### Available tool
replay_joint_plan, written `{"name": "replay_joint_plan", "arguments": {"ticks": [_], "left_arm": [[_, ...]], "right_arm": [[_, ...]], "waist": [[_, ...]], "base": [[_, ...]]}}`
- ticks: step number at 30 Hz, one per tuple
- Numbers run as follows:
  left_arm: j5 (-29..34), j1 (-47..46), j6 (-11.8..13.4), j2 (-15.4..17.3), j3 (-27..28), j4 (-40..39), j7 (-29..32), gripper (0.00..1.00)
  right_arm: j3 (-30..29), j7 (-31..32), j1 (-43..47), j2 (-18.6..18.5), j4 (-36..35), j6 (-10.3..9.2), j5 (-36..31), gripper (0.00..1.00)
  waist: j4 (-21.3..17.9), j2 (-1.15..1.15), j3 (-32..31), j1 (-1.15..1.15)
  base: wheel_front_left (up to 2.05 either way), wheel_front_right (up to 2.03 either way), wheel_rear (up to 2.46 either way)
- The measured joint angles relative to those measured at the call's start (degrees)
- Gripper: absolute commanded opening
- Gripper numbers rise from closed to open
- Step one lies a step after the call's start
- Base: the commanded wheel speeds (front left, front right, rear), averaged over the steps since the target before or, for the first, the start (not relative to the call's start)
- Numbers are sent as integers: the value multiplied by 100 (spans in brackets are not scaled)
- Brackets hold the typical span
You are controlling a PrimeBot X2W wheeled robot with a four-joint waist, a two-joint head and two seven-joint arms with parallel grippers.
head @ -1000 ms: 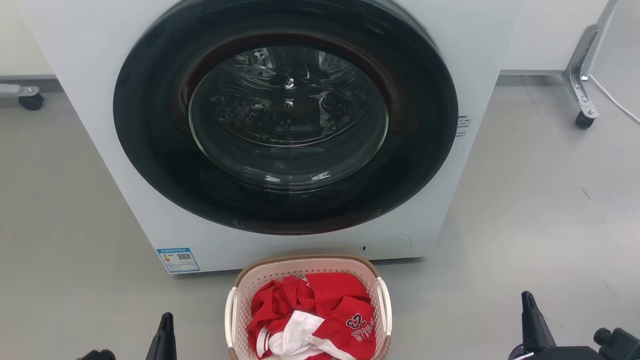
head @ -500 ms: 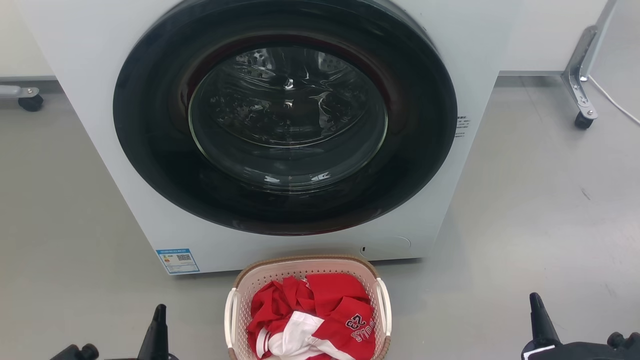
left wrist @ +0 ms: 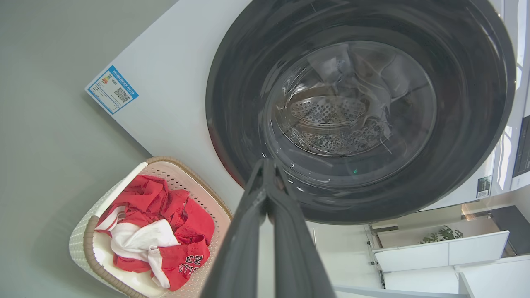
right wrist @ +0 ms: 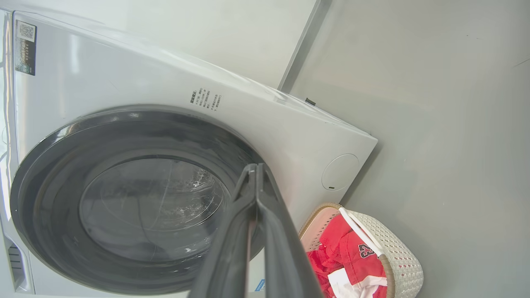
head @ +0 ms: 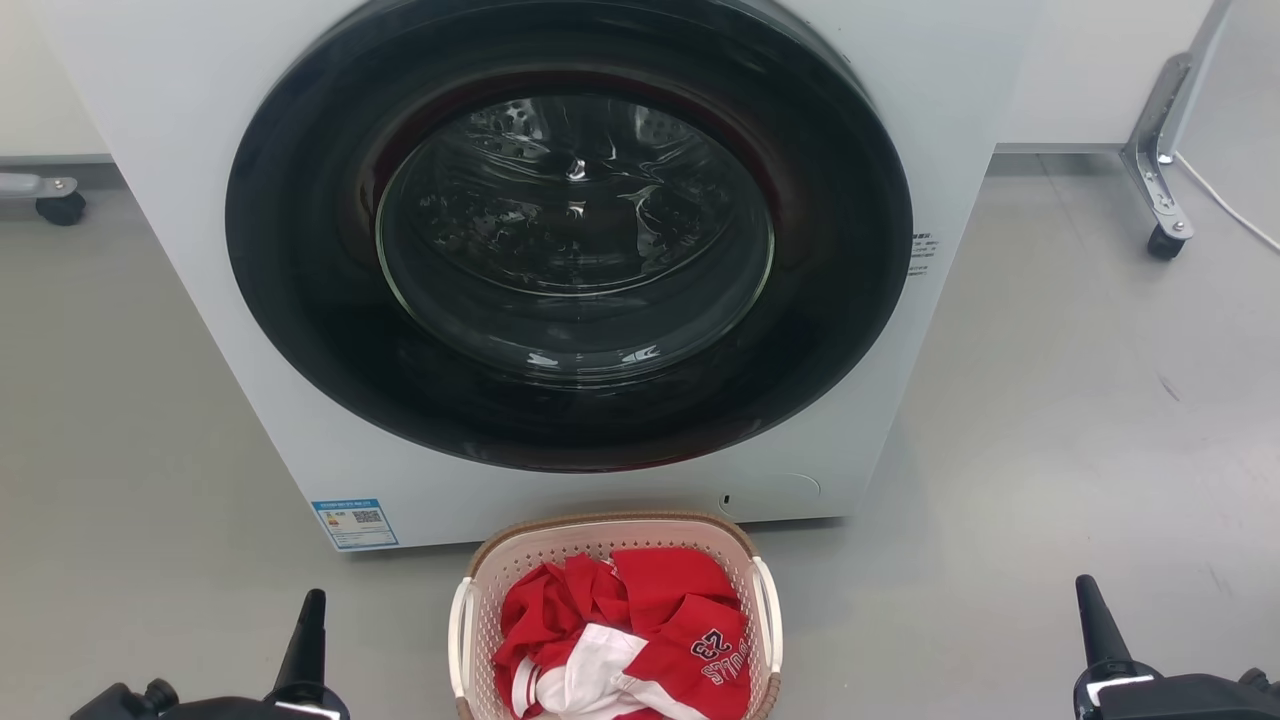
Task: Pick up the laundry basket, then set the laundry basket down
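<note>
Two grippers sit low in the head view, left gripper (head: 310, 605) at lower left, right gripper (head: 1092, 600) at lower right, both well apart from the laundry basket (head: 600, 522). In the wrist views each pair of fingers is pressed together tip to tip with nothing between them. The basket sits on the grey floor (head: 1050, 400) between the two grippers, just in front of the white washing machine (head: 950, 100), below its round dark door (head: 570, 430), which is closed. Red and white clothes (head: 650, 610) are piled inside, one piece showing 23. The white side handles are untouched.
</note>
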Motion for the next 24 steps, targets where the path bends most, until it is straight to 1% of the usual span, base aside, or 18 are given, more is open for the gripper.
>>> {"name": "replay_joint_plan", "arguments": {"ticks": [10, 24], "left_arm": [[-834, -171, -151, -13, 153, 130, 197, 0], [-2074, -432, -352, -49, 371, 324, 489, 0]], "right_arm": [[-208, 203, -194, 3, 158, 136, 818, 0], [-488, 499, -370, 7, 352, 377, 1986, 0]], "waist": [[-5, 0, -10, 0], [-12, 0, -24, 0]], "base": [[0, 0, 0], [0, 0, 0]]}}
